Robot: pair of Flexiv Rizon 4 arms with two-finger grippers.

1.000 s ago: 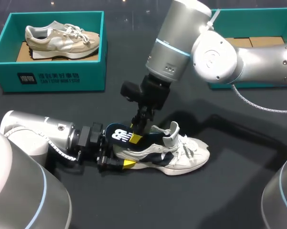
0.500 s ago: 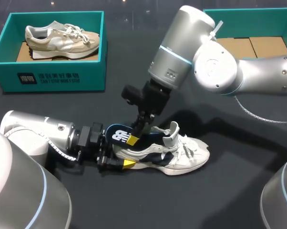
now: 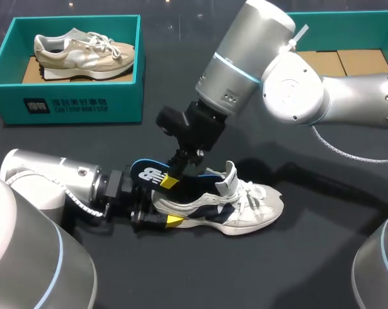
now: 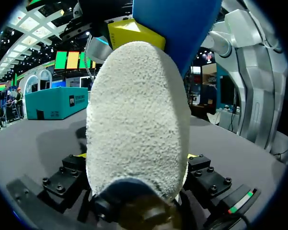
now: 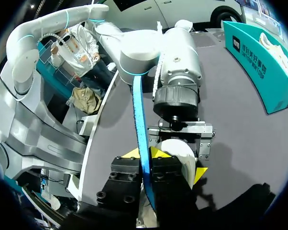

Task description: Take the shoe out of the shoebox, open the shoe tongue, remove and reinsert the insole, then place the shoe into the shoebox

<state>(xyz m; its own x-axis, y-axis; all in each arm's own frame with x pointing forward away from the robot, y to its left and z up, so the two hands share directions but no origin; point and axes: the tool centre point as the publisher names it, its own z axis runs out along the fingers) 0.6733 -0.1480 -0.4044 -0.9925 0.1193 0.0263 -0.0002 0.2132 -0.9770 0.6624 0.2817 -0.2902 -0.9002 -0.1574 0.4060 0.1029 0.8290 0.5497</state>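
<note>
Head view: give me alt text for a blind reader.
The right gripper pinches a blue insole, its heel end raised out of a white sneaker whose heel the left gripper grips. A beige sneaker sits in a teal shoebox at far left.

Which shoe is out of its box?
The white and navy sneaker, its heel held by the left gripper, blue insole by the right gripper; the beige sneaker lies in the teal shoebox.

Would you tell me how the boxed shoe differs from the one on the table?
The beige shoe lies in its shoebox; the white shoe sits on the table, heel in the left gripper. The white shoe's insole sticks out, in the right gripper; the beige shoe's doesn't. Both are laced.
</note>
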